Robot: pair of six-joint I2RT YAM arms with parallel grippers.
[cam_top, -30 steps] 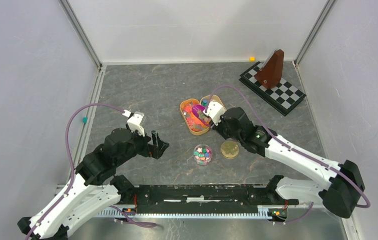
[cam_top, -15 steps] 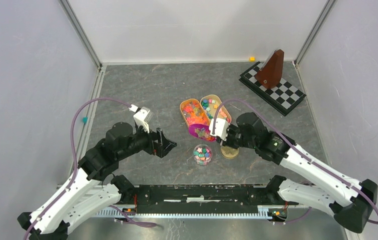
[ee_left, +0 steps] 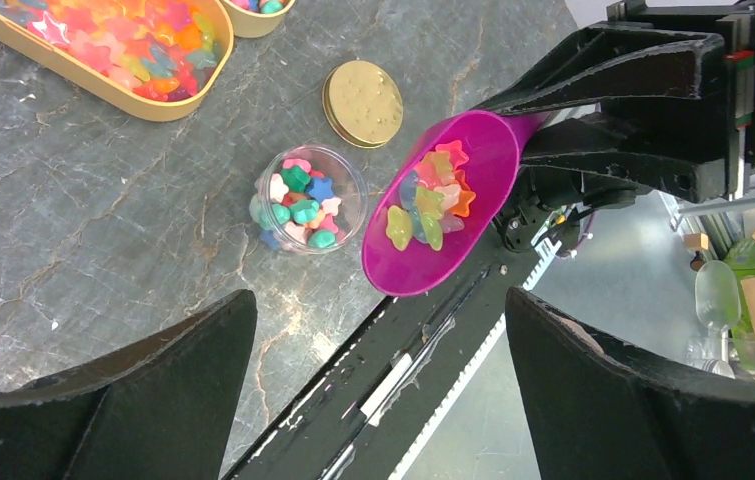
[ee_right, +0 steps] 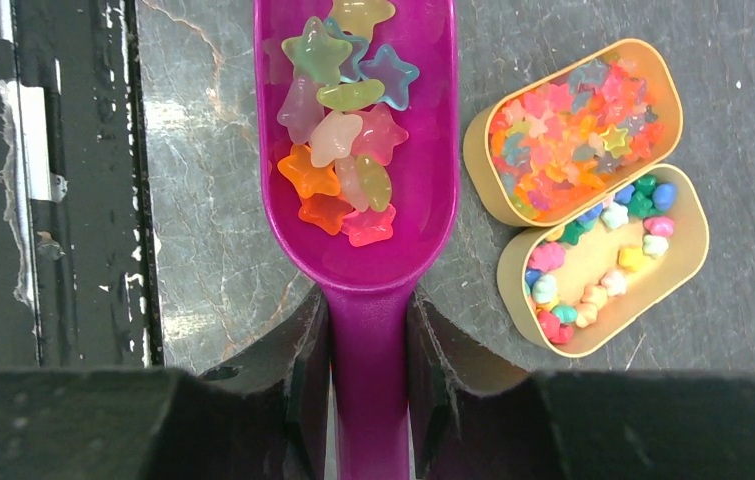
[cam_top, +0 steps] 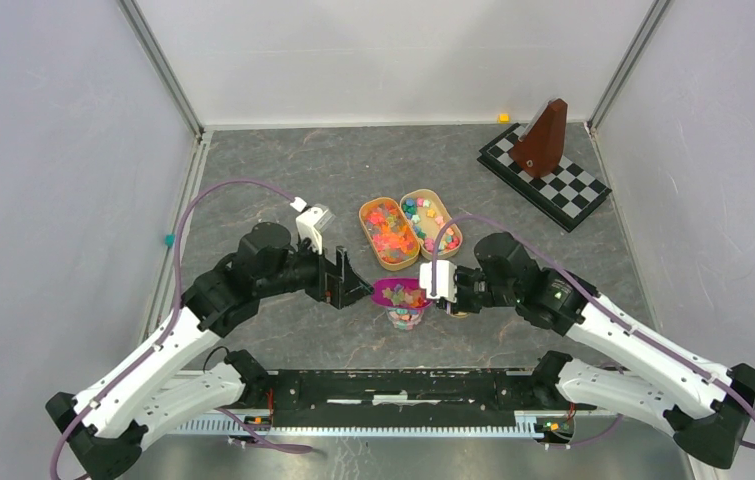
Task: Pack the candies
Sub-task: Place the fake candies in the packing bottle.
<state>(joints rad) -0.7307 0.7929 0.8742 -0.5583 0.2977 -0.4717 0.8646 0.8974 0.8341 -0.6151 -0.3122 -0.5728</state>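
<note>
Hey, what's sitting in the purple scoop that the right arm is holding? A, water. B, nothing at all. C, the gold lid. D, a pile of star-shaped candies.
D: the right gripper grips the scoop by its handle, and translucent star candies lie heaped in its bowl.

Brown pyramid [cam_top: 543,135] on checkered board [cam_top: 575,197]

the scoop [cam_top: 400,292] hangs just above the jar [ee_left: 308,198], partly covering it. the left hand [cam_top: 355,283] and right hand [ee_right: 368,345] crowd its two sides, a lid [ee_left: 363,103] lies beside it, and two trays [ee_right: 473,150] wall off the back. bare counter [cam_top: 273,170] lies open farther left and behind.
</note>
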